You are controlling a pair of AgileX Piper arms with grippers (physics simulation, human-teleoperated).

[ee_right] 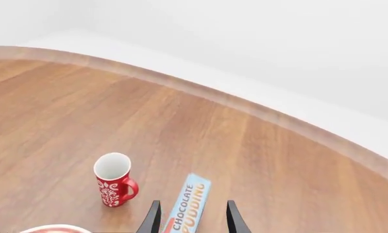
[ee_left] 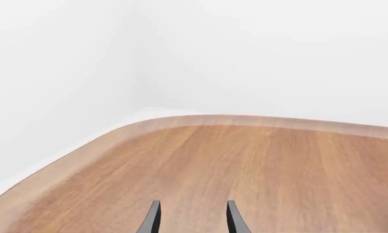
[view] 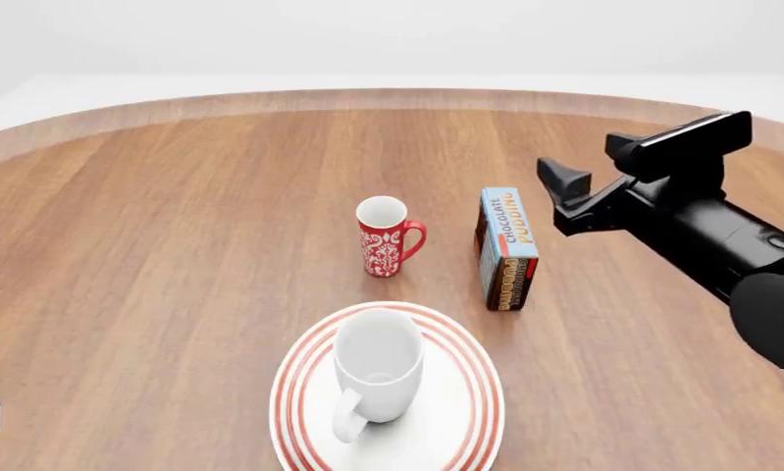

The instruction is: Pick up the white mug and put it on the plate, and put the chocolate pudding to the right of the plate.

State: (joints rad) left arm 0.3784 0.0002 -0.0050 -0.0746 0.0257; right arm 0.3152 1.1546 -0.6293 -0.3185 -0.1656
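Light blue card with brown and red sides: the chocolate pudding stands on a long narrow edge out in the middle of the table, well away from every rim, its lettered face turned up and its length running away from the arms. It sits beyond the plate and a little right of it, not yet squarely to the plate's right. I'd guess it is light and fairly stiff, a carton that takes a firm pinch across its two broad faces but would tip if nudged on one end, since it stands tall and thin. Taking hold around the middle of its length looks safest.

The white mug already stands upright on the plate, handle toward the near edge of the table, so that half looks done. It is glazed ceramic, probably slick and breakable, and best left alone now.

The red mug stands just left of the carton, apart from it, close enough that a swinging carton could clip it.

The right gripper hangs above the carton, fingers spread with the carton's end showing between them, holding nothing. The left gripper is spread too, over bare wood near the table's far left curve.
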